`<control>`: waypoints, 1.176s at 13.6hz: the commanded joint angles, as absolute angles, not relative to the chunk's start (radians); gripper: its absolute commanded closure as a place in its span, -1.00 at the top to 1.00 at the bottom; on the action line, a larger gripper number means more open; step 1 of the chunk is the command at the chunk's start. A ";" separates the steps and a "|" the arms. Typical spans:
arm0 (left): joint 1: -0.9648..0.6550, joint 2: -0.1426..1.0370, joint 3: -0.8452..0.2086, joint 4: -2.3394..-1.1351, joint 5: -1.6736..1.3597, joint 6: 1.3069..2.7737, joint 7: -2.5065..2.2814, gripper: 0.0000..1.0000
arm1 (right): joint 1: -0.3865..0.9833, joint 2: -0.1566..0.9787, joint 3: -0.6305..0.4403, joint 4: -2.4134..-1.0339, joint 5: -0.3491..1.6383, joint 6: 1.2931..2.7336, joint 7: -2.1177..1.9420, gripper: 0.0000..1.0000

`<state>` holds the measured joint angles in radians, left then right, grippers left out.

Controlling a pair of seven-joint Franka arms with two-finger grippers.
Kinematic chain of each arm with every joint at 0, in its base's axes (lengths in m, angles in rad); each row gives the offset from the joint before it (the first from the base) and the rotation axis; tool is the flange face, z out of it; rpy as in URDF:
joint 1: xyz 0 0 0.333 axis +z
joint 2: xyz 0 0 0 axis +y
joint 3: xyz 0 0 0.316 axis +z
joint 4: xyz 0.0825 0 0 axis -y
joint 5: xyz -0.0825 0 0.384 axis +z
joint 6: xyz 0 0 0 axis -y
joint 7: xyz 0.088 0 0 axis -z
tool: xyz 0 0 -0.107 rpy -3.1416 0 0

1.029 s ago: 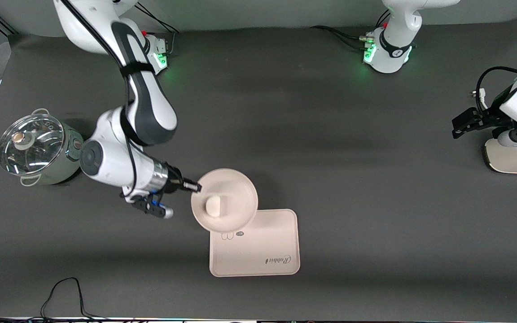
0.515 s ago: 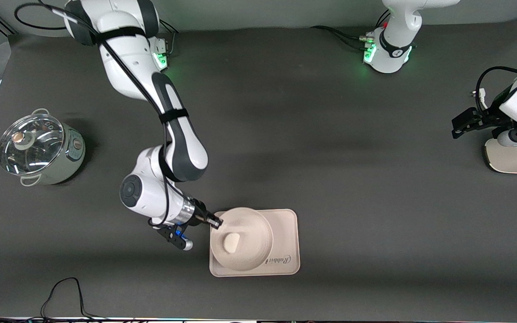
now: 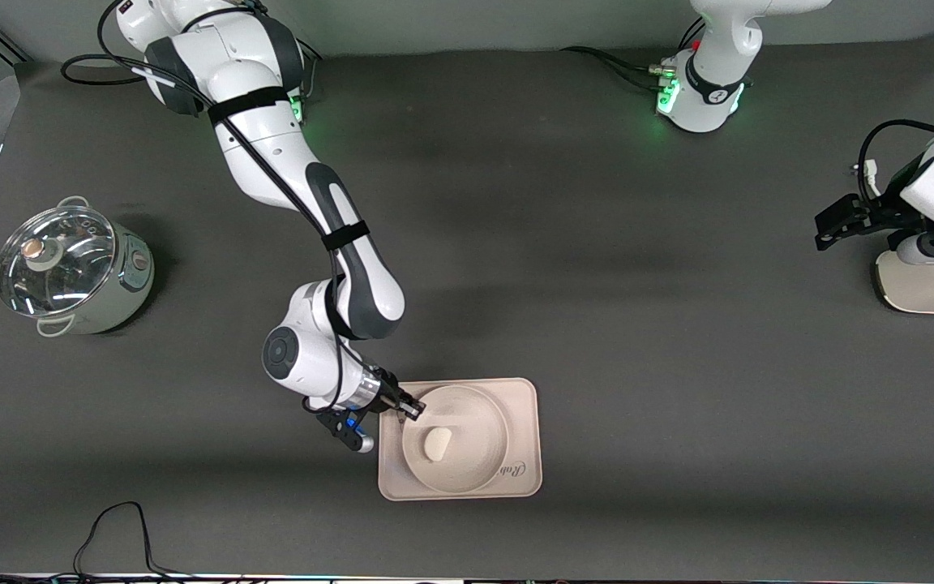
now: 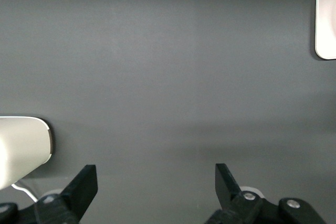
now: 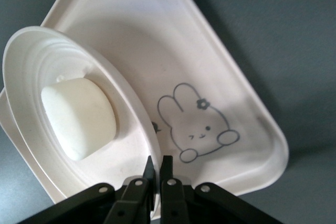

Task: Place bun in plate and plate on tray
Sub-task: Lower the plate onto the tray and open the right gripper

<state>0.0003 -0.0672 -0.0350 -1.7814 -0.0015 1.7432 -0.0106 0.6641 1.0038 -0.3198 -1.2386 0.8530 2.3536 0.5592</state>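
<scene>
Tray (image 3: 525, 405) on the table (image 3: 597, 284), nearest the front camera. Plate (image 3: 475, 474) sits on the tray, covering part of the "Rabbit" script; rabbit drawing (image 5: 198, 125) shows beside the plate in the right wrist view. Bun (image 3: 437, 444) lies in the plate, about its middle. Right hand (image 3: 410, 410) at the plate's rim, toward the right arm's end, fingers pinched on the rim. Pot (image 3: 70, 272) with glass lid farther off, at the right arm's end. Left hand (image 4: 155, 182) waits over bare table, fingers apart, at the left arm's end.
</scene>
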 commanded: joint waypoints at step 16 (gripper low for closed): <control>-0.012 -0.063 -0.035 -1.761 0.002 1.740 -0.026 1.00 | 0.627 0.508 -0.445 -1.295 0.292 1.795 0.335 1.00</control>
<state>-0.0017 -0.0672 -0.0370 -1.7764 -0.0016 1.7432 -0.0107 0.6289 0.6198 -0.4392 -1.2270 0.3339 1.8736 0.3978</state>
